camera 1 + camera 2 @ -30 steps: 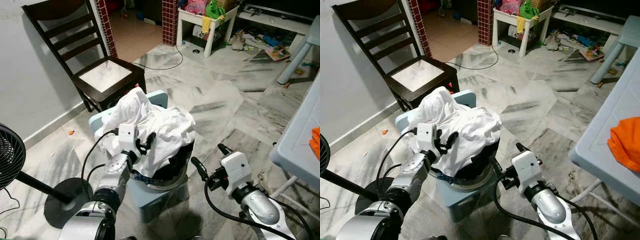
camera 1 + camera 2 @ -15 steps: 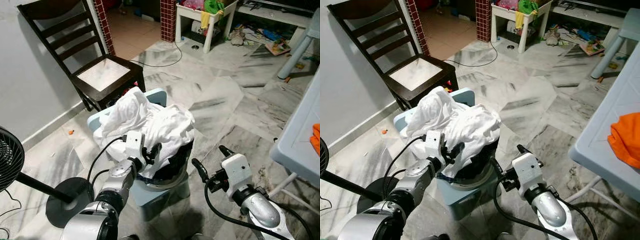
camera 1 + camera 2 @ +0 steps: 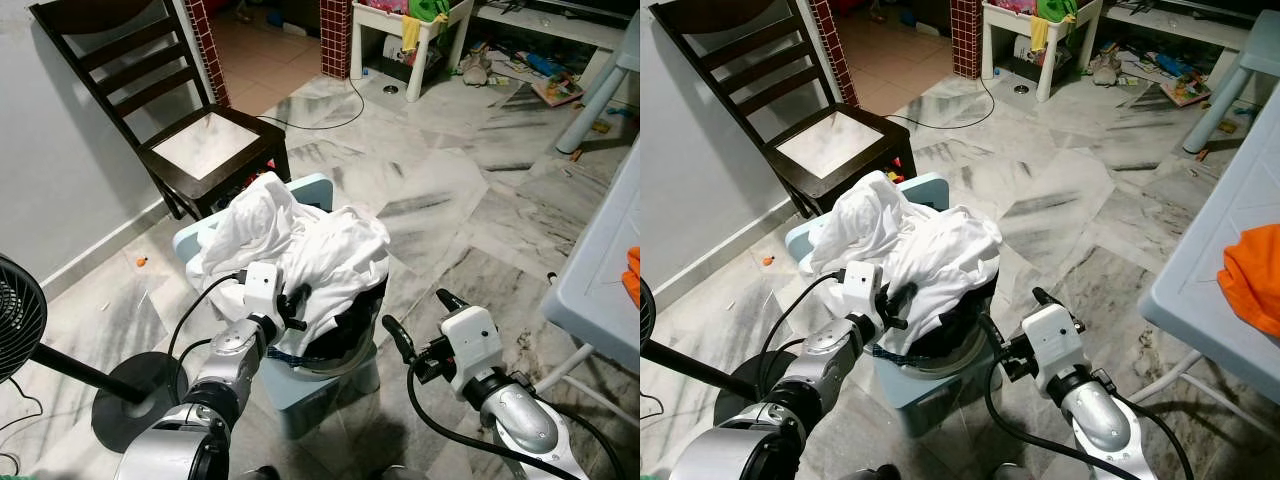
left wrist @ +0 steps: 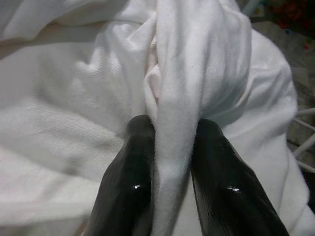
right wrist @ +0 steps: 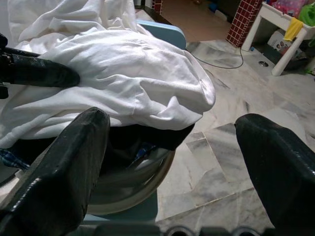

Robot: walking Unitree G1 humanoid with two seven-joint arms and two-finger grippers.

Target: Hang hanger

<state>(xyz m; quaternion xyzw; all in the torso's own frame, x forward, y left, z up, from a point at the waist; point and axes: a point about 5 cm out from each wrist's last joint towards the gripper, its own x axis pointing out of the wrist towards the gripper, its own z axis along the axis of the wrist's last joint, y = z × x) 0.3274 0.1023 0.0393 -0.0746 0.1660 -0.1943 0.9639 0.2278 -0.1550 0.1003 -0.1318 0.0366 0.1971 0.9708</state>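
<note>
On the white cloth (image 3: 320, 255), left tool (image 4: 170, 162) now pinching a fold.

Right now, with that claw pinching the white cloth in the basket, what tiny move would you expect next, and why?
Probably a slow lift. The left claw has a fold of the white cloth pinched between its fingers, while the cloth lies heaped over the basket on the blue stool. The right claw waits open beside the basket, seemingly ready to help once the cloth rises.
</note>
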